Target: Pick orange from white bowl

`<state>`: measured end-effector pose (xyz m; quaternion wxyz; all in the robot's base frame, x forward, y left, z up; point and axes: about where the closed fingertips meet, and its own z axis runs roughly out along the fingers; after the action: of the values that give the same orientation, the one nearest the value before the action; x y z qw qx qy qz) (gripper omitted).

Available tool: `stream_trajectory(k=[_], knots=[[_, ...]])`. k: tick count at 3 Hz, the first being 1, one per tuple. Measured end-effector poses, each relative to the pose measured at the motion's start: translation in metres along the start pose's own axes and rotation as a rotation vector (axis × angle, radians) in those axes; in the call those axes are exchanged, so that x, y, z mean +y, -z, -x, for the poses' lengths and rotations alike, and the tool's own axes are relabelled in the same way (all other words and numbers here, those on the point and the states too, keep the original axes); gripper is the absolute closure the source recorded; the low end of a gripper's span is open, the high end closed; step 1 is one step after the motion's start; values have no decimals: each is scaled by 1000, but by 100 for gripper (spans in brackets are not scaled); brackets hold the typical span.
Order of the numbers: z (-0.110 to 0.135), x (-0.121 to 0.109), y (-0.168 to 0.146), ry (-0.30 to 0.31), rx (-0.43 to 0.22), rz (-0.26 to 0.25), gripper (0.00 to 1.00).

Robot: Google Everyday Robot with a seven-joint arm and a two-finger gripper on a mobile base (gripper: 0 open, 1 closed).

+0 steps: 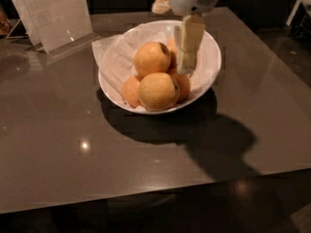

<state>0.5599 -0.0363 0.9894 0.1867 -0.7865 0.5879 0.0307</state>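
Note:
The white bowl (pixel 210 57) stands in the middle of the dark table, lined with crumpled white paper. Several oranges are piled in it. The orange (pixel 150 59), bright with a small dark stem dot, lies on top of the pile at the left. A paler yellowish orange (pixel 156 92) lies in front of it. My gripper (pixel 186 66) hangs down from above into the bowl, just right of the orange and over the right side of the pile. It hides part of the oranges behind it.
A clear acrylic sign holder (pixel 53 13) stands at the back left of the table (pixel 73 144). The bowl and arm cast a wide shadow to the front right. The table's front edge runs along the bottom of the view.

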Motion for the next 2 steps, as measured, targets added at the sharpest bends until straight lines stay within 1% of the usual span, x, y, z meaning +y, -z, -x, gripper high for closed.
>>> stream_trajectory(k=[1, 2], knots=[[15, -36, -12, 122, -24, 10, 0], [24, -56, -29, 184, -62, 24, 0]])
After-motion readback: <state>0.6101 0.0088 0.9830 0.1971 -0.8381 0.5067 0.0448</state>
